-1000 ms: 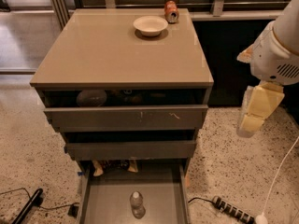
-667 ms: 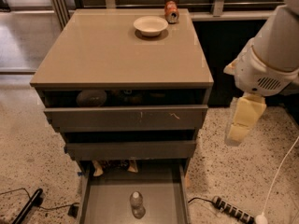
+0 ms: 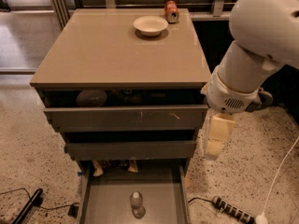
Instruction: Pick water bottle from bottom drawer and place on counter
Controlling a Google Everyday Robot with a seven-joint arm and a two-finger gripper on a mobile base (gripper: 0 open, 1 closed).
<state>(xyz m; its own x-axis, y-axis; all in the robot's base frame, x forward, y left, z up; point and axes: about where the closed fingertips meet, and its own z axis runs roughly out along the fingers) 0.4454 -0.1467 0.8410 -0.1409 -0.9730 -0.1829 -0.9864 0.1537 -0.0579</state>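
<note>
The gripper [image 3: 216,139] hangs outside the cabinet [image 3: 126,118], level with the upper drawers [image 3: 131,148]; open or closed, I cannot tell; the water bottle [image 3: 137,204] sits well below it and inward, in the bottom drawer [image 3: 105,204]; best to descend clear of the drawer's side wall, then centre over the bottle's body.

Arm [image 3: 261,36] enters upper right; gripper [image 3: 212,152] hangs below, pointing down.

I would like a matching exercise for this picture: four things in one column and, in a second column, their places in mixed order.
Things:
1. water bottle
2. bowl
3. pincer
4. power strip

Places:
a. on the counter
b. on the floor
c. in the bottom drawer
d. in the air beside the cabinet

Pairs: 1-c, 2-a, 3-d, 4-b.
</note>
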